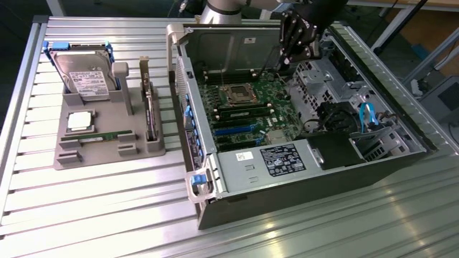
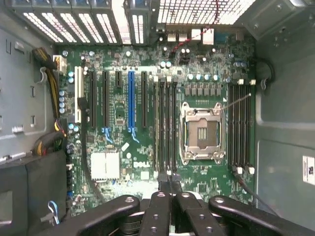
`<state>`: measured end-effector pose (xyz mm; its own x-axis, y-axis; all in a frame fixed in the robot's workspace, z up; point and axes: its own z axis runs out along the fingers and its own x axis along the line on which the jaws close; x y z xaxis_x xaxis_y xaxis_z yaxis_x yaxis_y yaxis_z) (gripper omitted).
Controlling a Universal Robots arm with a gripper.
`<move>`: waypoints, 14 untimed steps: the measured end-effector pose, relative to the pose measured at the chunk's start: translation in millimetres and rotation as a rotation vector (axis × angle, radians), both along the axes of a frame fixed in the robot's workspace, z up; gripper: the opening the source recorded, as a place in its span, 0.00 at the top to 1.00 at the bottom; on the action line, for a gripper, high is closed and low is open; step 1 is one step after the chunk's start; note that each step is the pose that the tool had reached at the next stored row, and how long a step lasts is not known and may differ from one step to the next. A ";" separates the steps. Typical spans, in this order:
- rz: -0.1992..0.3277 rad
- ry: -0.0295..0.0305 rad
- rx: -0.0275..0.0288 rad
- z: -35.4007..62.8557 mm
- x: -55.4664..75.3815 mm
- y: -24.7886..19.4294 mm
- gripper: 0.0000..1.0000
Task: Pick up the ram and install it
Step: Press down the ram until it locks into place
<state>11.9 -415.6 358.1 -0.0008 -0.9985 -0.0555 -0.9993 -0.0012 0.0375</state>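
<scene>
While the shut, empty gripper (image 2: 170,183) is hovering over the motherboard (image 2: 118,147), the ram (image 1: 97,137) is apparently lying in its tray (image 1: 100,157), with pickup and installation pending.

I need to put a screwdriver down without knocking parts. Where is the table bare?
The table is bare at the exterior view's lower left, bordered by the grey parts holder and the computer case. The holder and the case's inside are crowded.
</scene>
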 end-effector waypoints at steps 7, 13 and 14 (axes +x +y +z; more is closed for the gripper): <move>0.000 0.0000 0.0002 -1.0 25.1 0.0 0.90; 0.000 0.0000 0.0001 -1.3 32.6 0.0 0.90; 0.000 0.0000 0.0002 -1.6 32.6 -0.1 0.90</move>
<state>44.6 -415.6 356.5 -0.0008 -0.9985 -0.0556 -0.9993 -0.0013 0.0374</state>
